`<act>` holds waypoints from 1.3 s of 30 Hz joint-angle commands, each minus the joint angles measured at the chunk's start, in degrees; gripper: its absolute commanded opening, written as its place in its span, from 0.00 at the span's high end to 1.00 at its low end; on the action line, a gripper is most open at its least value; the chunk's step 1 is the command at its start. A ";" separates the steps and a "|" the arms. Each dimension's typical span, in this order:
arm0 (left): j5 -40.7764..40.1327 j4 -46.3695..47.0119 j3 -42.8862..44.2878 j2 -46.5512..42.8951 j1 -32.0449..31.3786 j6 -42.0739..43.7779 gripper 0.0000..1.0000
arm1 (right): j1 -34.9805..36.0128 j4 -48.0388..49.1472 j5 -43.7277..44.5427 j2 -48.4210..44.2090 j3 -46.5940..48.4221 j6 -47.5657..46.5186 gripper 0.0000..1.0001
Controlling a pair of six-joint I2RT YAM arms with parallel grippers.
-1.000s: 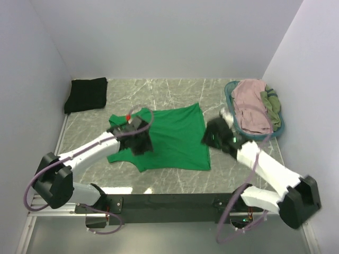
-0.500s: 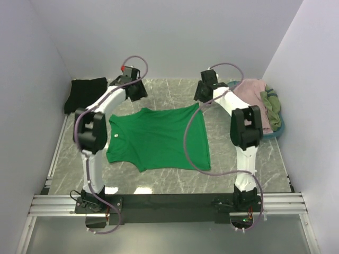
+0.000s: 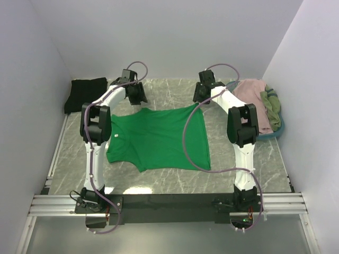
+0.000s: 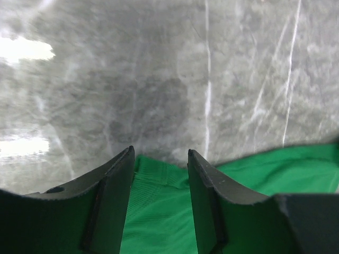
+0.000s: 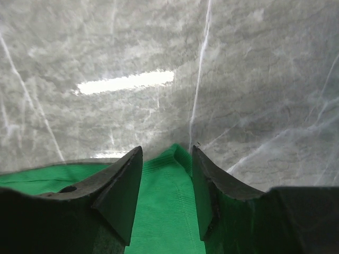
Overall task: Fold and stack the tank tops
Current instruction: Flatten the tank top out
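Your bright green tank top (image 3: 159, 140) lies spread flat. The left gripper (image 4: 160, 153) and right gripper (image 5: 167, 151) straddle its far corners, jaws parted.

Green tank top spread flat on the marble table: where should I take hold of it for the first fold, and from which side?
Take the flat green tank top at its two far corners: the hem corner with the right gripper, the underarm corner with the left gripper. Come down from above, straddling the far edge; both corners jut onto bare marble table.
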 commanded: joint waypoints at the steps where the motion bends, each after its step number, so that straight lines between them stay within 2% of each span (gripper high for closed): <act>1: 3.74 0.15 -0.24 -0.65 -0.38 2.45 0.49 | -0.24 1.24 -0.34 -1.68 -1.34 -0.51 0.51; 10: 2.61 -3.62 1.87 1.72 -0.47 2.98 0.49 | -0.42 1.59 0.01 -1.94 -2.30 -0.42 0.59; 19: 3.84 -2.30 1.43 3.12 -1.17 3.51 0.49 | -0.42 2.21 -0.61 -2.38 -3.10 -0.07 0.68; 21: 4.19 -2.04 1.60 3.48 -1.17 3.42 0.50 | -0.42 2.38 -0.52 -2.65 -3.27 0.02 0.73; 24: 4.28 -1.78 1.52 3.74 -1.17 2.89 0.58 | -0.42 2.39 -0.35 -2.82 -3.36 0.10 0.75; 27: 3.32 -0.99 1.25 3.48 -1.09 2.28 0.78 | -0.42 2.56 -0.26 -3.17 -3.71 0.28 0.78; 28: 2.79 -0.81 1.16 3.13 -1.00 1.67 0.93 | -0.50 2.65 -0.08 -3.35 -3.97 0.28 0.80; 29: 2.44 -0.02 0.99 2.87 -0.65 1.14 0.99 | -0.51 2.91 0.01 -3.53 -4.24 0.37 0.81; 35: -1.24 6.91 -4.09 -1.26 0.67 -2.73 0.99 | -0.86 4.40 3.51 -5.90 -6.43 0.72 0.99; 39: -4.06 11.04 -7.18 -3.81 2.08 -5.81 0.99 | -1.21 7.30 6.77 -8.70 -9.42 1.25 1.00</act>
